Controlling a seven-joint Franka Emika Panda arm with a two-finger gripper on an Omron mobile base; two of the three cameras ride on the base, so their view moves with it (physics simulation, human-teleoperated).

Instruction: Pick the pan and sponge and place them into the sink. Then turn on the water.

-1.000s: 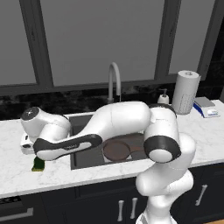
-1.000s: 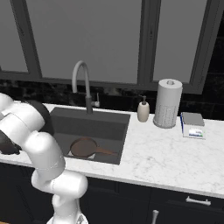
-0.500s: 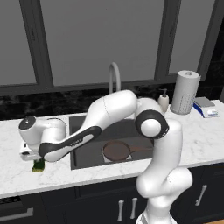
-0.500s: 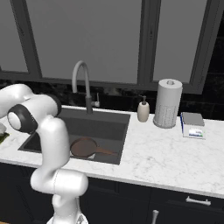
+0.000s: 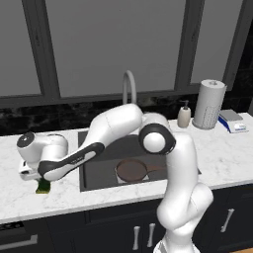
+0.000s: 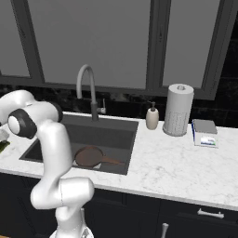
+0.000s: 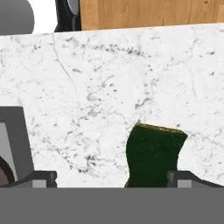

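The green sponge (image 5: 43, 186) lies flat on the white marble counter, left of the sink (image 5: 99, 179), and also shows at the far left edge as the sponge (image 6: 2, 146). My gripper (image 5: 36, 179) hangs low right over it, jaws open. Seen from the hand, the sponge (image 7: 153, 155) sits toward the right fingertip, and the gripper (image 7: 111, 179) holds nothing. The dark-brown pan (image 5: 131, 170) rests on the sink floor, handle pointing right; the pan (image 6: 89, 156) lies inside the sink (image 6: 111, 135). The grey gooseneck faucet (image 5: 128, 86) stands behind the basin with no water running.
On the counter right of the sink stand a soap-pump bottle (image 5: 184, 114), a paper towel roll (image 5: 209, 105) and a small blue-and-white box (image 5: 232, 121). The counter's front edge runs just in front of the sponge. My arm spans the left half of the sink.
The hand has dropped lower over the sponge at the left while the elbow swung up. The jaws stayed open; sponge and pan have not moved.
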